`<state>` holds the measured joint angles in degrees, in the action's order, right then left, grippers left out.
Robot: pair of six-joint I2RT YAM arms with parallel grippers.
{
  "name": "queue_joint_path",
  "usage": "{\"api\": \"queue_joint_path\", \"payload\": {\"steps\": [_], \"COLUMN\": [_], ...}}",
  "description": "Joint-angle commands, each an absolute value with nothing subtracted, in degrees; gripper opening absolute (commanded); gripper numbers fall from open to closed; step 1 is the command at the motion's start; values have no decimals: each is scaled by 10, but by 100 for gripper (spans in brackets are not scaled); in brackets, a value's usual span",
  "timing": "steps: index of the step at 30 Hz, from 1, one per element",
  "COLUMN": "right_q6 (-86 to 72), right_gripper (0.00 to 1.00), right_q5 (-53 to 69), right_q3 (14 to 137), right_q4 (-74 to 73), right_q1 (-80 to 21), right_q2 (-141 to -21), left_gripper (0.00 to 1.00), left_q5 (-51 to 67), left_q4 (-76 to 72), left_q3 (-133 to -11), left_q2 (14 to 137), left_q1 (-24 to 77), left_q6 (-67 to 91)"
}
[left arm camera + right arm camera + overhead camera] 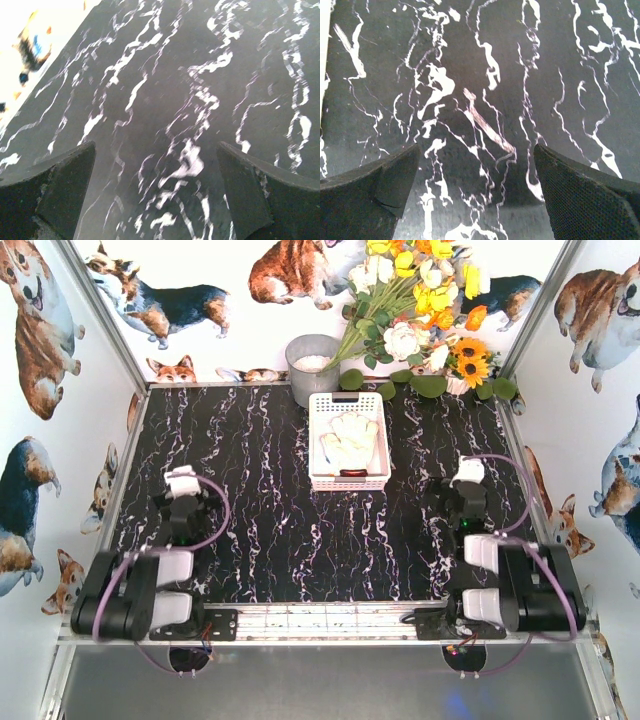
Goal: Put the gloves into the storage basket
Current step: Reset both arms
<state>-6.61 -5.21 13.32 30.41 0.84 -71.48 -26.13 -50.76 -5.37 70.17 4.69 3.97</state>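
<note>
Only the top view shows the gloves [352,438] in the storage basket [348,482]; wrist views show both jaws spread wide.

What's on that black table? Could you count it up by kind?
Robot arms: 2
White basket: 1
Heap of gloves in it: 1, gloves too bunched to count
Grey bucket: 1
Bunch of flowers: 1
Total: 6
</note>
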Motion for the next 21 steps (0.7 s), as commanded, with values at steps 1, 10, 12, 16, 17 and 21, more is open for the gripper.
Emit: {"api": "queue_joint_path", "payload": {"steps": [1, 10, 12, 16, 17, 21], "right_q6": [-18, -30, -33, -11, -10, -9], "right_gripper": [100, 100, 100, 100, 100, 100], "right_q5": [-17, -98, -100, -78, -75, -71], "right_q3": [151, 183, 187, 172, 179, 177], "right_q4": [512, 453, 448, 523, 511, 508], "right_q1": [1, -14, -15, -18, -19, -18], "right_q2": [-809, -812, -810, -839, -841, -838], "left_gripper": [100, 100, 100, 100, 100, 100], "left_q5": [-181, -268, -278, -280, -280, -279], "left_q4": [-653, -665, -643, -654, -654, -658], "left_q3": [-110, -163, -165, -164, -163, -162], "left_q2": [789, 898, 889, 893, 893, 893], "left_q1": [49, 37, 40, 41, 40, 41], "left_q6": [-36, 1, 7, 6, 5, 5]}}
